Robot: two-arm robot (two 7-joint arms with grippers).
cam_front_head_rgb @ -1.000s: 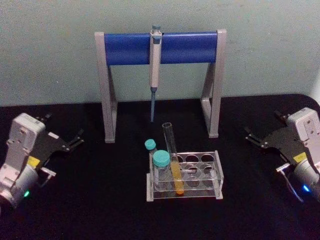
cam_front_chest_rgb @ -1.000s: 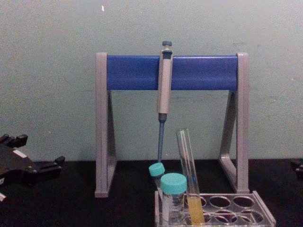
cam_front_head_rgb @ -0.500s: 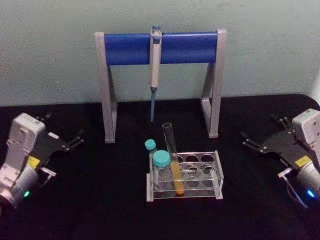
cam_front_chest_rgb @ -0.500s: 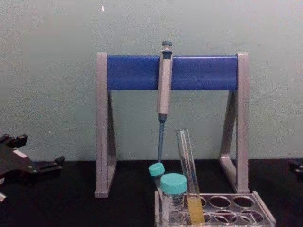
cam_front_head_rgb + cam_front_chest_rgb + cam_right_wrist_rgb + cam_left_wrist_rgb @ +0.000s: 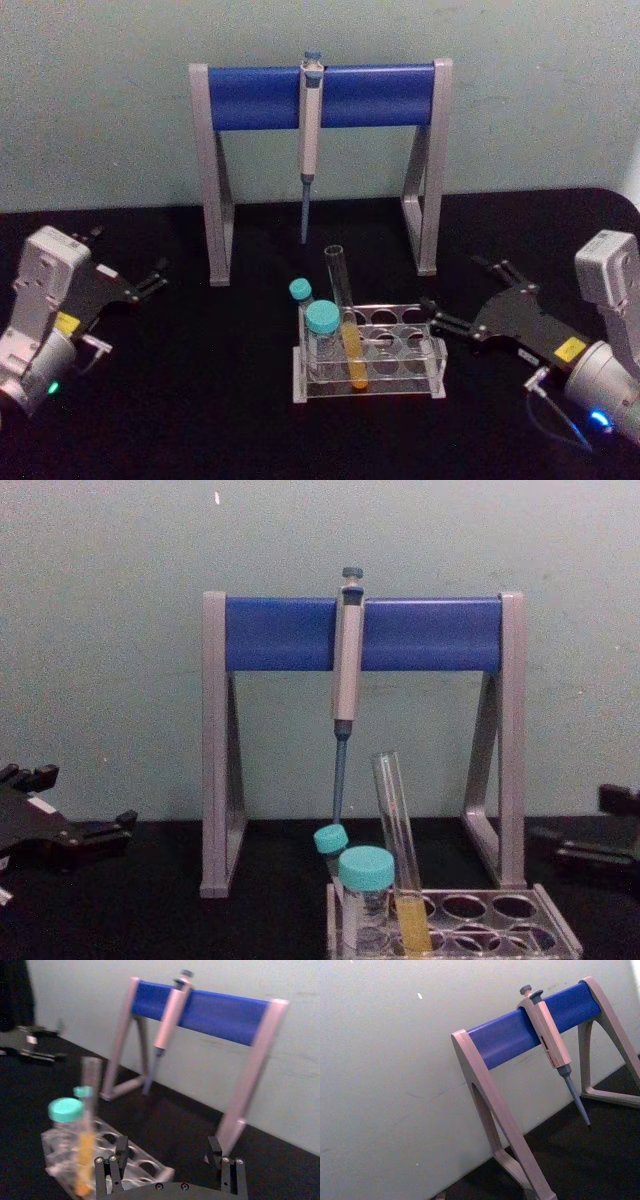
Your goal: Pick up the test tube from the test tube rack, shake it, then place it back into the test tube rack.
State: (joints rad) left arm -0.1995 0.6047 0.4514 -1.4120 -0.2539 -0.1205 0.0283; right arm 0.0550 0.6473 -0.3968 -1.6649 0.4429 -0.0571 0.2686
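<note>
Looking down from the head camera, I see the right gripper [image 5: 457,295] low over the black table [image 5: 200,400], just beside the right end of the test tube rack [image 5: 432,352], with its two fingers spread wide and nothing between them. One fingertip sits close to the rack's far right corner; I cannot tell whether it touches the plastic. The test tube [image 5: 346,320] stands in a hole near the rack's left end, leaning so that its open mouth tilts back and left, yellow liquid in its lower part. It is just beside the larger teal-capped tube [image 5: 322,330], with a smaller teal-capped tube [image 5: 300,291] behind. My right wrist camera looks between the open fingers toward the rack and the tube. The left gripper [image 5: 125,258] rests well apart at the table's left side, fingers also apart and empty. Behind the rack, the grey pipette [image 5: 310,140] hangs on the blue-barred stand [image 5: 380,95].
</note>
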